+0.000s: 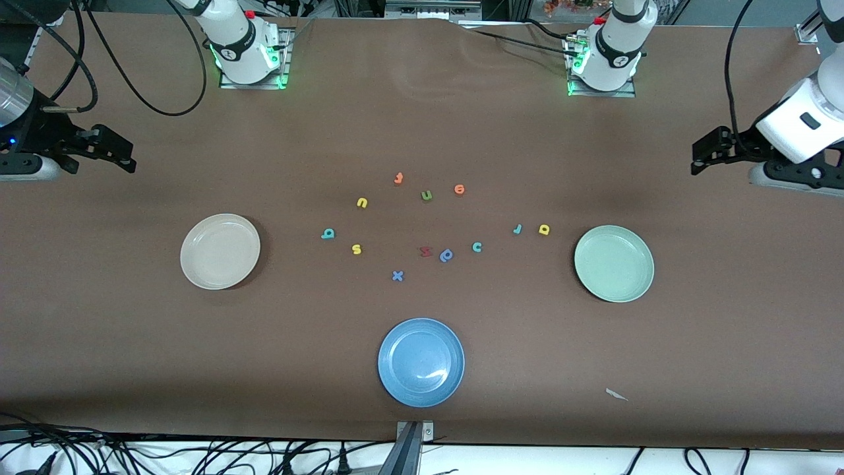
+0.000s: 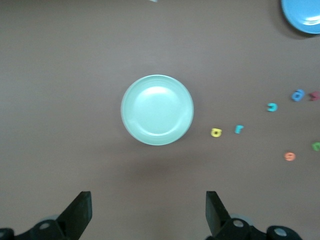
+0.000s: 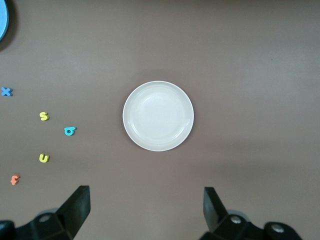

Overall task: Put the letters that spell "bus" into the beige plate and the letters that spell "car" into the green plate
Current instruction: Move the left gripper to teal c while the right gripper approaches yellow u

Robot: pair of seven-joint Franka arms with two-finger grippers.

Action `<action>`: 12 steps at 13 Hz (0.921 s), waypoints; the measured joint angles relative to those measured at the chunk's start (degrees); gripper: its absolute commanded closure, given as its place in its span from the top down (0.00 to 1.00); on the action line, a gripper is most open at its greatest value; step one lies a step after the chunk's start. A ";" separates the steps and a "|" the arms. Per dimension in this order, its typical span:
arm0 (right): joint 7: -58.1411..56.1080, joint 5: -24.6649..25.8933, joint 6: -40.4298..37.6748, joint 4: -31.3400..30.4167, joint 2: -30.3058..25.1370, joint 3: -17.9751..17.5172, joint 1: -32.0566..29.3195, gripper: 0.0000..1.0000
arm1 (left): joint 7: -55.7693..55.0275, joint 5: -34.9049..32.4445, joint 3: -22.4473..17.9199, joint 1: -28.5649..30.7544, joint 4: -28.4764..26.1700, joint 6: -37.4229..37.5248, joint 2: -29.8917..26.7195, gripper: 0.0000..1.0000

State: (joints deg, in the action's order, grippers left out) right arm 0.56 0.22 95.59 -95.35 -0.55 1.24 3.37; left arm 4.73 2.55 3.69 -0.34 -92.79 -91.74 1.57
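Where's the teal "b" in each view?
Front view: the teal "b" lies on the table between the beige plate and the letter cluster, just above the yellow "s".
Left wrist view: not in it.
Right wrist view: the teal "b" sits beside the beige plate.
Shared landmark: the beige plate, with the yellow "s" close by.

The right arm's white base stands at its corner along the robots' edge of the table, and its wrist hangs raised over that arm's end of the table. The right gripper (image 1: 125,158) waits there with its black fingers (image 3: 75,210) spread wide, holding nothing. The left arm mirrors this pose at its own end. The left gripper (image 1: 700,157) is already on the move up in the air, fingers (image 2: 216,212) wide apart and empty.
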 measured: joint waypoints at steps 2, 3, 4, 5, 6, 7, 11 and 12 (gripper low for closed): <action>0.00 -0.11 0.00 0.00 0.03 -0.01 0.02 1.00 | 0.00 1.79 0.86 -0.95 -0.04 0.01 1.18 1.00; 0.00 -0.19 0.00 -0.01 0.06 -0.02 0.06 1.00 | 0.00 2.20 1.07 -1.44 -0.09 -0.01 2.17 1.00; 0.04 -0.27 0.00 -0.03 0.14 -0.06 0.13 1.00 | 0.00 2.64 1.14 -2.03 -0.11 -0.11 3.59 1.00; 0.39 -0.35 0.00 -0.07 0.29 -0.15 0.24 1.00 | 0.00 3.44 1.18 -2.88 -0.16 -0.80 5.39 1.00; 1.01 -0.37 0.00 -0.11 0.47 -0.25 0.44 1.00 | -0.03 4.19 1.22 -4.04 -0.24 -3.22 7.62 1.00; 1.47 -0.39 0.01 -0.12 0.65 -0.36 0.70 1.00 | -0.49 4.34 1.27 -5.49 -0.32 -6.54 10.20 1.00; 4.22 -0.49 0.05 -0.19 1.22 -0.54 2.19 1.00 | -11.09 4.32 1.52 -14.39 -0.30 -19.74 21.91 1.00; 5.83 -0.56 0.11 -0.24 1.58 -0.58 3.22 1.00 | -14.62 4.25 1.55 -16.91 -0.29 -22.39 24.23 1.00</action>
State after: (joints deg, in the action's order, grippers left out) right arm 6.39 -0.33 95.70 -95.59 1.03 0.66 6.59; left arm -9.89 6.80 5.24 -17.25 -93.08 -114.13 25.81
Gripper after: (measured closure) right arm 0.000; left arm 0.000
